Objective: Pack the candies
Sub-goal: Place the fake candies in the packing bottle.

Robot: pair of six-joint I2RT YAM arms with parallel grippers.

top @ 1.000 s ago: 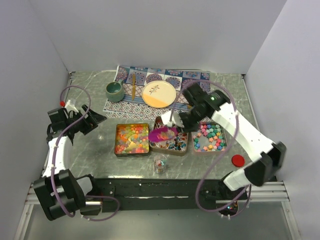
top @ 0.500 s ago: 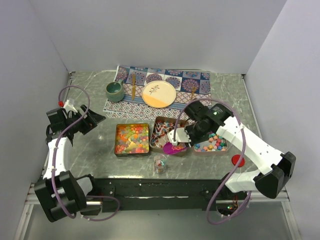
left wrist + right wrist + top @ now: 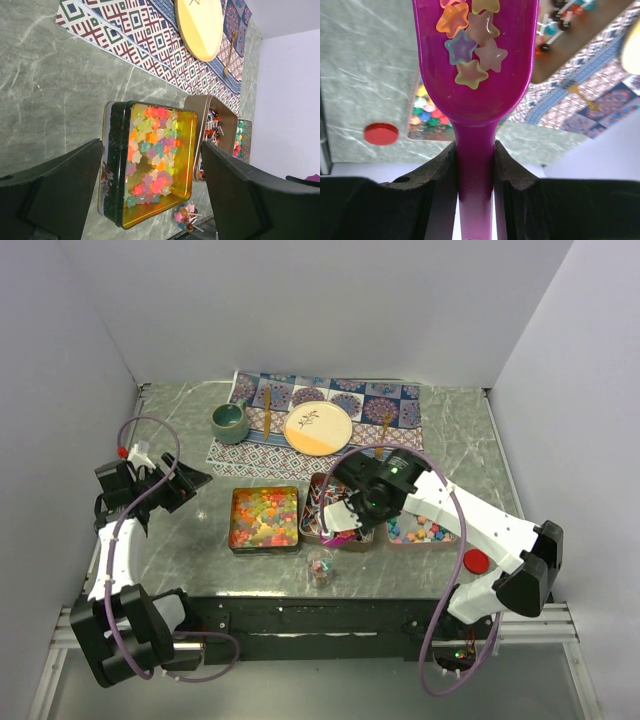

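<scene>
Purple scoop (image 3: 475, 102), clamped in your right gripper (image 3: 475, 152), carries star candies (image 3: 464, 47); your left gripper (image 3: 152, 187) gapes at nine o'clock.

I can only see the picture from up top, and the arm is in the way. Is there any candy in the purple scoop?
Observer: Yes. The right wrist view shows the scoop carrying star candies in orange, blue, pink and yellow.
Operator: Is the arm holding the scoop tight?
Observer: The right tool is shut on the scoop's handle, clamping it from both sides.
Operator: What about the other arm?
Observer: The left tool is open with nothing in it. Its camera looks down at the gummy tin.
</scene>
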